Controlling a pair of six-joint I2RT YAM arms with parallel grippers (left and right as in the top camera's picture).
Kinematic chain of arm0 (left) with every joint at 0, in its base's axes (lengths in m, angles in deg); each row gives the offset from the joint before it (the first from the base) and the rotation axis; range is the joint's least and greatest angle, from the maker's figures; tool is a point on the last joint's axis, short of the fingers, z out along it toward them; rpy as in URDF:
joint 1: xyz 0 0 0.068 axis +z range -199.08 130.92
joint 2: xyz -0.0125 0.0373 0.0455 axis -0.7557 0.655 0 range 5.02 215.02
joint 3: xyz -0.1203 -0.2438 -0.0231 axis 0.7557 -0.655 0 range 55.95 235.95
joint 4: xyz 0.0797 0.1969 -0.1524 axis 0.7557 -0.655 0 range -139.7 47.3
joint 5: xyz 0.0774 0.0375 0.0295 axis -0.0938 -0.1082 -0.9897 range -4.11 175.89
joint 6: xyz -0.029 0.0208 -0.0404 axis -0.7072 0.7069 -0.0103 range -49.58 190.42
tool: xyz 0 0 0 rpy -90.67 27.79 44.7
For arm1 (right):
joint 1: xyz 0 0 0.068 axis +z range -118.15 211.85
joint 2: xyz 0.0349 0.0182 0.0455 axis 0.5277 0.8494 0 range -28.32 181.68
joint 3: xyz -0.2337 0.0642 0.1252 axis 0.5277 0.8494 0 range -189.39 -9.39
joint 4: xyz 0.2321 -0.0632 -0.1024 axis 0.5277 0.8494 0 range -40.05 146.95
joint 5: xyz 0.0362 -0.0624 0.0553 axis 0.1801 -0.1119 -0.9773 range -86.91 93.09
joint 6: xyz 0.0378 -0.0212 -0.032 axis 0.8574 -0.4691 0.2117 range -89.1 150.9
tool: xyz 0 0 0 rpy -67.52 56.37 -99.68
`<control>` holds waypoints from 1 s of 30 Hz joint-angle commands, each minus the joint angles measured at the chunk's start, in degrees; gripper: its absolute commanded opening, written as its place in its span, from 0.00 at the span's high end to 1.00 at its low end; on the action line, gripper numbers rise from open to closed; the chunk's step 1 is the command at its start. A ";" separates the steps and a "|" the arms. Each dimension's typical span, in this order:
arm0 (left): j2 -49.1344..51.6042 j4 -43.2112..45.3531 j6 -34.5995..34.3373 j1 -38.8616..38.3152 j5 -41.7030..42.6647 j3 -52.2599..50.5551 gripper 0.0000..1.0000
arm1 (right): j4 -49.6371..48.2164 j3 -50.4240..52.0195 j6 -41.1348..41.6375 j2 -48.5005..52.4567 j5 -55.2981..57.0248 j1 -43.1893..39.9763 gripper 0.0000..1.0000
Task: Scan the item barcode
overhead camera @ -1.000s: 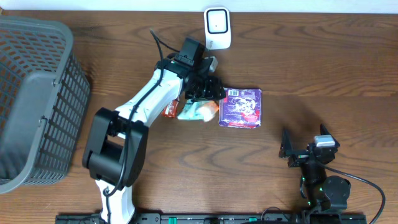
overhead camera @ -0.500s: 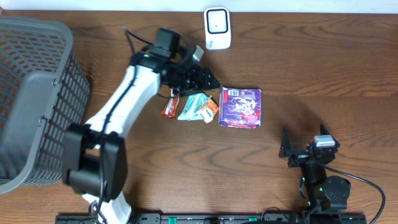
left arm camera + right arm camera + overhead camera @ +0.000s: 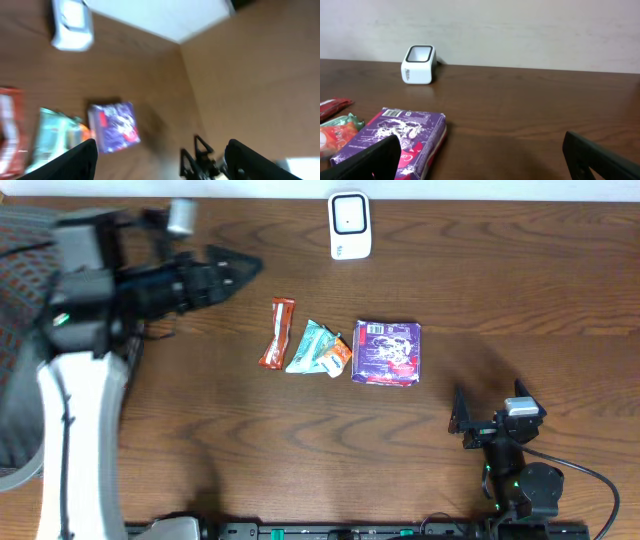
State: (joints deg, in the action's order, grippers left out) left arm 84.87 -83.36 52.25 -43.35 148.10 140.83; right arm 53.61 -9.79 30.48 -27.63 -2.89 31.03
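Lying flat on the counter [image 3: 520, 300], the glossy purple box [image 3: 387, 352] is showing white print too small to read. Just left are lying a crinkly orange packet [image 3: 339, 356], a teal packet [image 3: 308, 346] and a red bar [image 3: 277, 332]. The rounded white scanner [image 3: 350, 225] is standing far behind. Both the left tool [image 3: 240, 272], far left, and the right tool [image 3: 482, 142], near right, are gaping empty.

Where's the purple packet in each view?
Overhead: purple packet, just right of centre.
Left wrist: packet, lower left.
Right wrist: packet, bottom left.
Shared landmark: white scanner, seen in all three.
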 commanded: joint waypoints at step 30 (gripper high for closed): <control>-10.14 -29.83 0.15 10.69 -51.58 0.13 0.02 | 0.24 0.07 0.79 -0.31 -0.37 0.50 0.01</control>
State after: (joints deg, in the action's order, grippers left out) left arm 74.75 -113.00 52.27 -32.90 97.50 140.87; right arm 53.61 -9.79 30.48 -27.63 -2.89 31.03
